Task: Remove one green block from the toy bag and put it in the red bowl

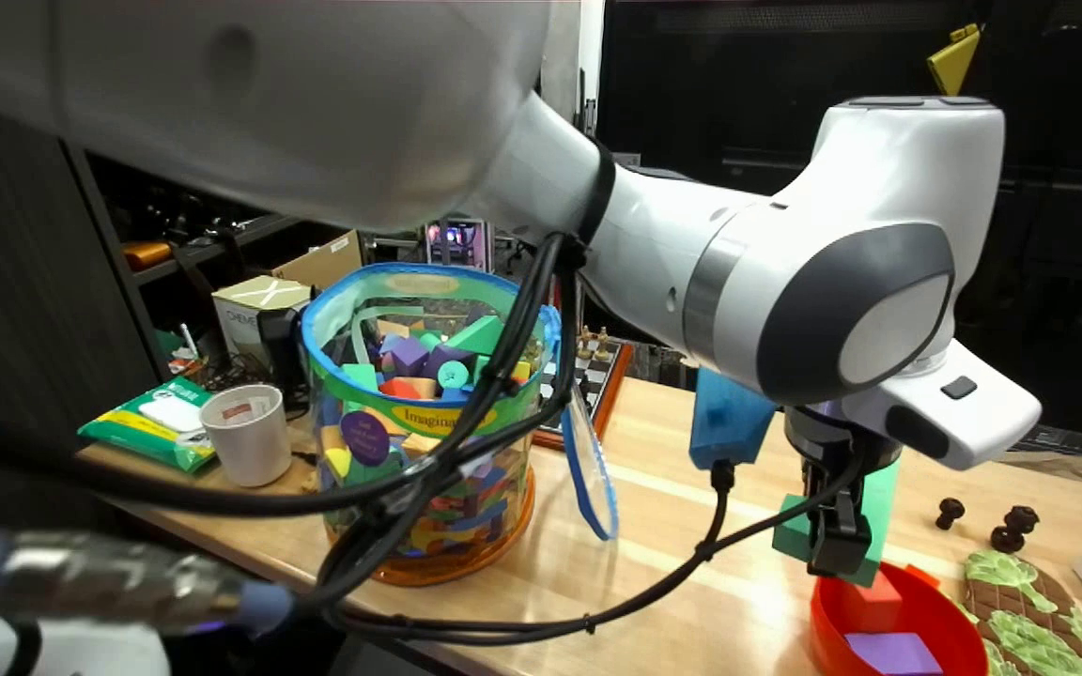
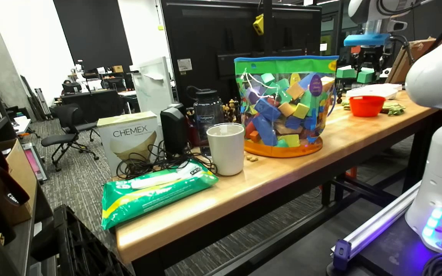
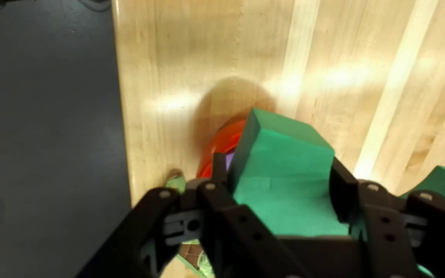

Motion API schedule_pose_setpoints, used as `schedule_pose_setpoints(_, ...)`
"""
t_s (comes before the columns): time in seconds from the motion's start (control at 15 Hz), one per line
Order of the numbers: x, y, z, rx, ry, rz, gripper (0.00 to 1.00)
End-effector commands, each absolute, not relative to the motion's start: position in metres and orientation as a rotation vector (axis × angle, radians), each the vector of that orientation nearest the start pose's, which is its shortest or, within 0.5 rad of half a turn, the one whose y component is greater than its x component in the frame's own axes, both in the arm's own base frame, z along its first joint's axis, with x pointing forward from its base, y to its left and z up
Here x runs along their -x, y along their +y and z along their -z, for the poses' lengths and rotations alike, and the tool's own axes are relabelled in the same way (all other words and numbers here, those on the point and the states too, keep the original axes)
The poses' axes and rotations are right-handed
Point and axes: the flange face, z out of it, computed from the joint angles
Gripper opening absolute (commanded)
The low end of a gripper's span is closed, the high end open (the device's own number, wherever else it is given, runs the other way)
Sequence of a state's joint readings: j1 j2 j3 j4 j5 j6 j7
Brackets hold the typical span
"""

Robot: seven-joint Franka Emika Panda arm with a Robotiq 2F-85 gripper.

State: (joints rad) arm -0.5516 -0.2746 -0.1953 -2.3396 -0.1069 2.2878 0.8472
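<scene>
Where fingers (image 3: 344, 189) grip, green block (image 3: 286, 173) juts beyond; long axis unclear.

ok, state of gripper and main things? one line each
gripper, shut on green block
green block, held in the air
toy bag, upright, top open, toy pieces inside
red bowl, upright, red block and purple block inside
white cup, upright
wipes pack, lying flat
Chemex box, upright
water bottle, upright, capped
base lights, lit
</scene>
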Motion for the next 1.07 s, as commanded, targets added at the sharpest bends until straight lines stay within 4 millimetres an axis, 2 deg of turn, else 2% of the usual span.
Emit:
schedule_pose_setpoints(0.0, -0.382, -0.351, -0.469, 2.346, 2.150, 0.354, 0.35)
schedule_pose_setpoints(0.27, -0.401, -0.363, -0.463, 2.381, 2.130, 0.333, 0.35)
schedule_pose_setpoints(0.47, -0.408, -0.373, -0.448, 2.396, 2.117, 0.286, 0.35)
schedule_pose_setpoints(1.0, -0.402, -0.401, -0.415, 2.386, 2.189, 0.185, 0.35)
